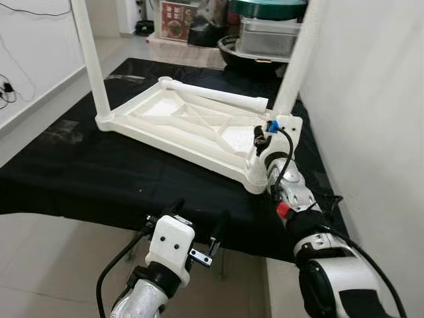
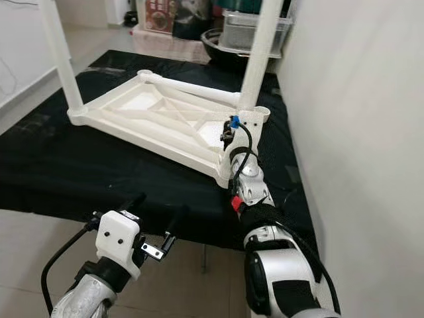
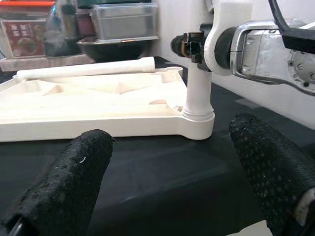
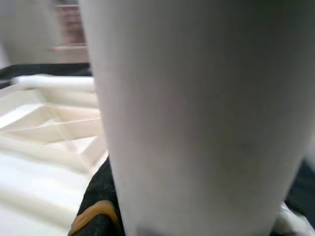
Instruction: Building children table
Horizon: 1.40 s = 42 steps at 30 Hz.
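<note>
A white children's table top (image 1: 185,119) lies upside down on a black cloth (image 1: 86,172). One white leg (image 1: 89,53) stands upright in its left corner. Another leg (image 1: 298,59) stands in the near right corner socket. A third, loose leg (image 1: 218,96) lies along the far rim. My right gripper (image 1: 263,138) is shut on the base of the right leg, which looms very close in the right wrist view (image 4: 197,113). My left gripper (image 1: 197,215) hovers open, low by the cloth's front edge, fingers (image 3: 83,162) wide apart and pointing at that corner (image 3: 197,123).
A white wall (image 1: 371,99) runs close along the right side of the cloth. Behind the table stand a dark bowl (image 1: 232,50), a clear lidded box (image 1: 268,36) and a printed carton (image 1: 175,20). Pale tiled floor (image 1: 40,265) lies in front and to the left.
</note>
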Tool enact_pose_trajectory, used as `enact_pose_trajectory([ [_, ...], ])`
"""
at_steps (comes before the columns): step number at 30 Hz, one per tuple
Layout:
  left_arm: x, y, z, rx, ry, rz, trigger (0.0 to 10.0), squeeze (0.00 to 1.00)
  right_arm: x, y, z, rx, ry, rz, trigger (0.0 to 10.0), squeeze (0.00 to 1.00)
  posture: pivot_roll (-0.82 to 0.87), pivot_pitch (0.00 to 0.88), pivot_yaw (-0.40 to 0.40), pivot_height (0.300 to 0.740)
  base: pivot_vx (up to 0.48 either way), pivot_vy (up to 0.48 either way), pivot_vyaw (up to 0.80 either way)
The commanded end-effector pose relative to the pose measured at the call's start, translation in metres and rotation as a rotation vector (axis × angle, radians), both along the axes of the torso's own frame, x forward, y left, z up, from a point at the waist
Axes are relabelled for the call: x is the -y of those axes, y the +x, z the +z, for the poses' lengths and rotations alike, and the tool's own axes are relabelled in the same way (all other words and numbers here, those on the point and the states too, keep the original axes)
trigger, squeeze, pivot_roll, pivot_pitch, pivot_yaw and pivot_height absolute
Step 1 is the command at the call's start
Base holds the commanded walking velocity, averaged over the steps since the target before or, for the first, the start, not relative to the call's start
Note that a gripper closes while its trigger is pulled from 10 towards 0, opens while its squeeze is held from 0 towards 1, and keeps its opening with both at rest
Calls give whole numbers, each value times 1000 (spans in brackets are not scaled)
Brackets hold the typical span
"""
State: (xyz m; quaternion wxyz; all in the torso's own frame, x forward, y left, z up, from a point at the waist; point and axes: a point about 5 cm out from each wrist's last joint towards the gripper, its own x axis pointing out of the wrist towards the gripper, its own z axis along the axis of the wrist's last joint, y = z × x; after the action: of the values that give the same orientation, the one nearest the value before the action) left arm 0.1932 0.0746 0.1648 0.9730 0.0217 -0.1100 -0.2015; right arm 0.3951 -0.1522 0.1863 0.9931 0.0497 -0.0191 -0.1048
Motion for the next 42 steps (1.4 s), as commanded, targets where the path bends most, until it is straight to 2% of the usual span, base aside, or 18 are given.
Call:
enact_pose_trajectory([
  [1, 0, -1, -6, -22, 18, -1, 10000, 0, 8, -10, -29, -135, 18, -141, 0, 0, 114, 68, -101, 740, 0, 0, 0],
  [2, 0, -1, -6, -22, 18, -1, 10000, 0, 8, -10, -29, -135, 18, -141, 0, 0, 114, 68, -101, 740, 0, 0, 0],
  [3, 0, 0, -6, -22, 18, 0, 10000, 0, 1, -10, -29, -134, 31, -149, 2980, 0, 113, 65, -101, 740, 0, 0, 0],
  [4, 0, 0, -6, -22, 18, 0, 10000, 0, 1, -10, -29, -134, 31, -149, 2980, 0, 113, 65, -101, 740, 0, 0, 0],
  [5, 0, -1, -6, -23, 19, -1, 10000, 0, -7, -9, -25, -102, 59, -100, 10000, 0, 112, 62, -100, 740, 0, 0, 0],
  [6, 0, -1, -6, -23, 20, -1, 10000, 0, -17, -7, -17, -32, 87, -29, 10000, 1000, 114, 63, -99, 740, 0, 0, 0],
  [9, 0, -1, -6, -24, 20, -1, 10000, 0, -35, -3, 6, 118, 95, 128, 10000, 1000, 114, 60, -103, 740, 0, 0, 0],
  [10, 0, -1, -6, -24, 19, -1, 10000, 0, -36, -2, 12, 156, 93, 175, 10000, 184, 114, 60, -103, 740, 0, 0, 0],
  [12, 0, -1, -6, -25, 19, -1, 10000, 0, -37, -2, 15, 181, 92, 205, 10000, 184, 114, 60, -103, 740, 0, 0, 0],
  [13, 0, -1, -6, -25, 20, -2, 10000, 0, -41, -2, 19, 202, 97, 316, 10000, 0, 113, 58, -103, 740, 0, 0, 0],
  [19, 0, 0, -6, -25, 20, -2, 10000, 0, -59, -13, 18, 212, 135, 805, 10000, 0, 111, 63, -104, 740, 0, 0, 0],
  [21, 0, 0, -6, -25, 20, -2, 10000, 0, -59, -13, 18, 212, 135, 805, 10000, 0, 111, 63, -104, 740, 0, 0, 0],
  [24, 0, 0, -6, -24, 21, 0, 10000, 0, -59, -33, 3, 97, 124, 1251, 10000, 0, 114, 69, -105, 740, 0, 0, 0],
  [28, 0, 0, -6, -24, 22, 2, 10000, 0, -59, -46, -4, 48, 103, 1504, 10000, 0, 115, 74, -105, 740, 0, 0, 0],
  [31, 0, 1, -6, -25, 22, 2, 10000, 0, -59, -48, -5, 43, 100, 1548, 10000, 0, 115, 74, -105, 740, 0, 0, 0],
  [32, 0, 0, -6, -25, 22, 2, 10000, 0, -62, -45, -5, 43, 84, 1520, 3333, 0, 117, 77, -105, 740, 0, 0, 0],
  [33, 0, 0, -5, -25, 22, 3, 10000, 0, -65, -36, -4, 52, 69, 1422, 0, 0, 116, 80, -104, 740, 0, 0, 0],
  [42, 0, 0, -5, -26, 20, 3, 10000, 0, -46, -4, 2, 49, 39, 869, 0, 0, 115, 83, -104, 740, 0, 0, 0],
])
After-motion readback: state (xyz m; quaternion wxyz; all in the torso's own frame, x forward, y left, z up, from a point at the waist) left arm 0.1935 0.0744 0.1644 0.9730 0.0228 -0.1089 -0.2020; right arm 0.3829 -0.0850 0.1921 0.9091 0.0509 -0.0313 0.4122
